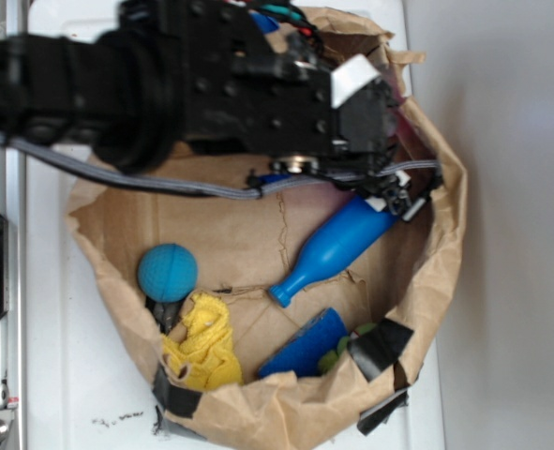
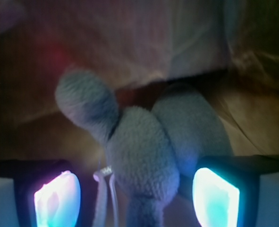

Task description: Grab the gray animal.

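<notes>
In the wrist view the gray animal [image 2: 144, 151], a fuzzy plush mouse with rounded ears and a whitish string tail [image 2: 106, 189], lies between my two lit fingertips. My gripper [image 2: 137, 198] is open, with a gap on each side of the plush. In the exterior view my gripper [image 1: 389, 192] sits low in the back right of the brown paper bag [image 1: 258, 412], under the black arm. The gray animal is hidden there by the arm.
Inside the bag lie a blue bottle [image 1: 337, 248], a teal ball [image 1: 168, 272], a yellow plush toy [image 1: 203, 345], a blue block [image 1: 305, 345] and a green item [image 1: 333, 359]. The bag wall stands close on the right of my gripper.
</notes>
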